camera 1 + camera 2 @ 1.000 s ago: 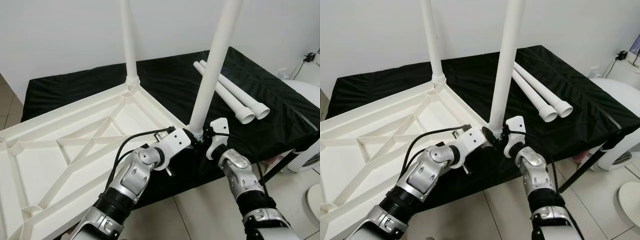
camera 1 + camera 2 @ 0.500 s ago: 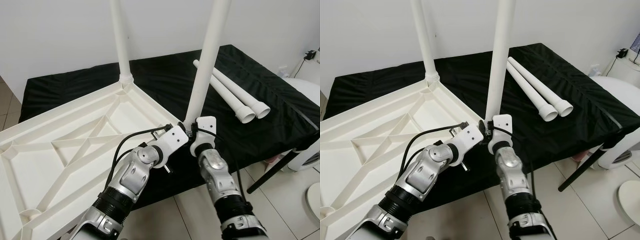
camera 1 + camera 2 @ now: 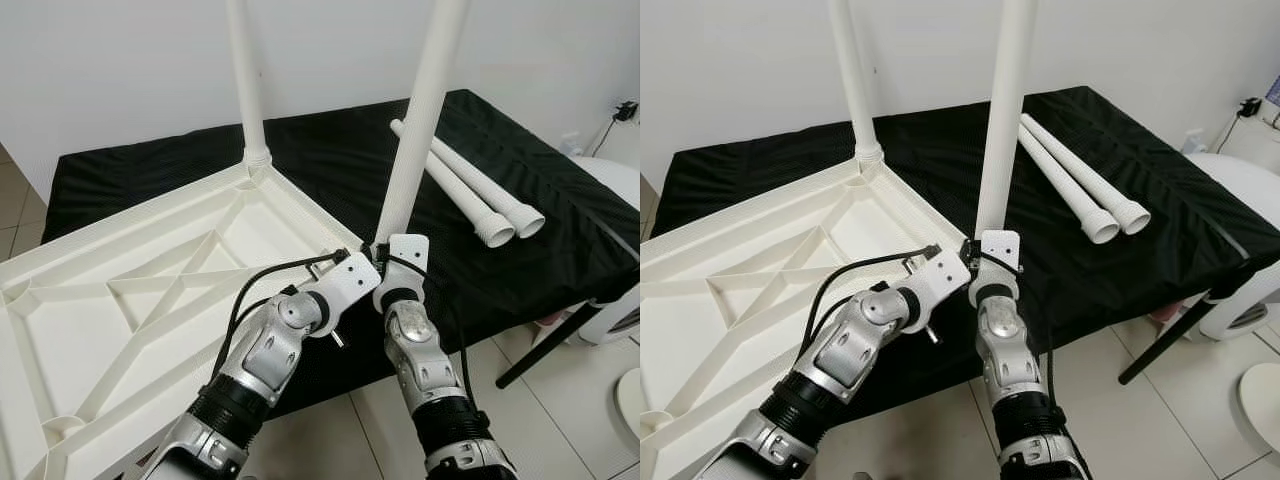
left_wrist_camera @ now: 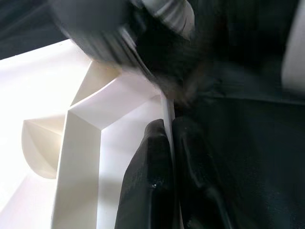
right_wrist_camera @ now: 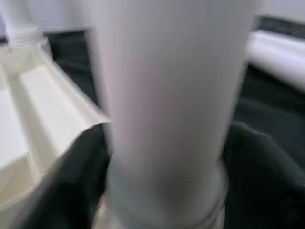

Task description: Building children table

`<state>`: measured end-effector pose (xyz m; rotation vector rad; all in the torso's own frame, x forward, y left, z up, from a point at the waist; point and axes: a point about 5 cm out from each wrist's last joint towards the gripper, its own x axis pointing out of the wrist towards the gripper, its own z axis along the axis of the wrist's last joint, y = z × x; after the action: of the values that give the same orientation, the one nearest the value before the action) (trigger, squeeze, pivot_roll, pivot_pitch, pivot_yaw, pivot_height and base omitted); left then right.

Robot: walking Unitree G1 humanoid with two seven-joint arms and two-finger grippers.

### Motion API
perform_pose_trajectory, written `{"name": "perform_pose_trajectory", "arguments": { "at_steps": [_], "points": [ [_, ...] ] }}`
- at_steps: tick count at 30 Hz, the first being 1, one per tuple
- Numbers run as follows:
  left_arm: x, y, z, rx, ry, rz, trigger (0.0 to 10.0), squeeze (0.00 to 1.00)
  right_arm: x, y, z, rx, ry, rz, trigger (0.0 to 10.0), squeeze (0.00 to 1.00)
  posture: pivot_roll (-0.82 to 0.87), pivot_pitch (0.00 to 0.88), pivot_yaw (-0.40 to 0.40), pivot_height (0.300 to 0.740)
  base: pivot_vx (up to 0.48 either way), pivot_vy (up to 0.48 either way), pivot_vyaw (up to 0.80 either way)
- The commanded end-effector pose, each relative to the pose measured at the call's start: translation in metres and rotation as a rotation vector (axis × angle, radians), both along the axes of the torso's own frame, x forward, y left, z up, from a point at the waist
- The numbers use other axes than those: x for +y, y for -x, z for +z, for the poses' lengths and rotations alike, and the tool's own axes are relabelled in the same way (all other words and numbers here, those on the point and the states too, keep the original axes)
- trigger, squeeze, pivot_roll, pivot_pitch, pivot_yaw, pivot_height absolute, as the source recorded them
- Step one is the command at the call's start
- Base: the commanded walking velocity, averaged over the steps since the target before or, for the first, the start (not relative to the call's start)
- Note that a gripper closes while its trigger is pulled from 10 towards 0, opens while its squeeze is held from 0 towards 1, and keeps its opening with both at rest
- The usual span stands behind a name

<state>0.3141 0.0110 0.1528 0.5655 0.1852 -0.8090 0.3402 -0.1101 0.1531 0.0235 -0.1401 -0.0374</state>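
- Tabletop upside down on bench, at our left.
- Two legs upright in its corners: far leg, near leg.
- Two spare legs lying on bench, to our right.

Each arm consists of cast silver-grey segments joined by round pivot housings, with a ribbed black collar and a silver ring at the forearm base. The left arm carries a looping black cable to its white wrist housing, from which a small metal pin protrudes. The right arm ends in a matching white wrist block. The fingers are glossy black.
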Motion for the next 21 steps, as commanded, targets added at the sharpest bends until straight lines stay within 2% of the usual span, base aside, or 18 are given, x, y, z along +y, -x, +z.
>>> {"name": "perform_pose_trajectory", "arguments": {
  "at_steps": [1, 10, 12, 13, 15, 17, 19, 20, 21],
  "points": [
    [0.000, 0.002, -0.002, -0.028, -0.017, 0.024, 10.0, 0.00, -0.003, 0.001, 0.005, -0.025, 0.000, -0.015, 10.0, 1.00, -0.11, 0.063, 0.021, 0.740, 0.000, 0.000, 0.00],
    [-0.002, 0.003, -0.002, -0.028, -0.013, 0.021, 10.0, 0.00, -0.010, 0.000, 0.006, -0.035, -0.004, 0.076, 10.0, 1.00, -0.11, 0.057, 0.016, 0.740, 0.000, 0.000, 0.00],
    [-0.003, 0.003, -0.002, -0.029, -0.014, 0.021, 10.0, 0.00, -0.010, -0.001, 0.006, -0.032, -0.005, 0.109, 10.0, 1.00, -0.11, 0.052, 0.014, 0.740, 0.000, 0.000, 0.00],
    [-0.003, 0.003, -0.002, -0.030, -0.014, 0.020, 10.0, 0.00, -0.012, -0.002, 0.006, -0.027, 0.008, 0.172, 10.0, 1.00, -0.11, 0.049, 0.014, 0.740, 0.000, 0.000, 0.00],
    [-0.003, 0.003, -0.002, -0.030, -0.014, 0.020, 10.0, 0.00, -0.012, -0.002, 0.006, -0.027, 0.008, 0.172, 10.0, 1.00, -0.11, 0.049, 0.014, 0.740, 0.000, 0.000, 0.00],
    [-0.003, 0.003, -0.002, -0.031, -0.014, 0.018, 10.0, 0.00, -0.016, -0.003, 0.004, -0.017, 0.038, 0.319, 10.0, 0.00, -0.11, 0.049, 0.014, 0.740, 0.000, 0.000, 0.00],
    [-0.003, 0.003, -0.002, -0.031, -0.014, 0.018, 10.0, 0.00, -0.016, -0.003, 0.004, -0.017, 0.038, 0.319, 10.0, 0.00, -0.11, 0.049, 0.014, 0.740, 0.000, 0.000, 0.00],
    [-0.003, 0.003, -0.002, -0.032, -0.014, 0.017, 10.0, 0.00, -0.018, -0.004, 0.004, -0.012, 0.050, 0.372, 10.0, 0.00, -0.11, 0.046, 0.012, 0.740, 0.000, 0.000, 0.00],
    [-0.003, 0.003, -0.002, -0.032, -0.014, 0.017, 10.0, 0.00, -0.018, -0.004, 0.004, -0.012, 0.050, 0.372, 10.0, 0.00, -0.11, 0.046, 0.012, 0.740, 0.000, 0.000, 0.00]
  ]
}}
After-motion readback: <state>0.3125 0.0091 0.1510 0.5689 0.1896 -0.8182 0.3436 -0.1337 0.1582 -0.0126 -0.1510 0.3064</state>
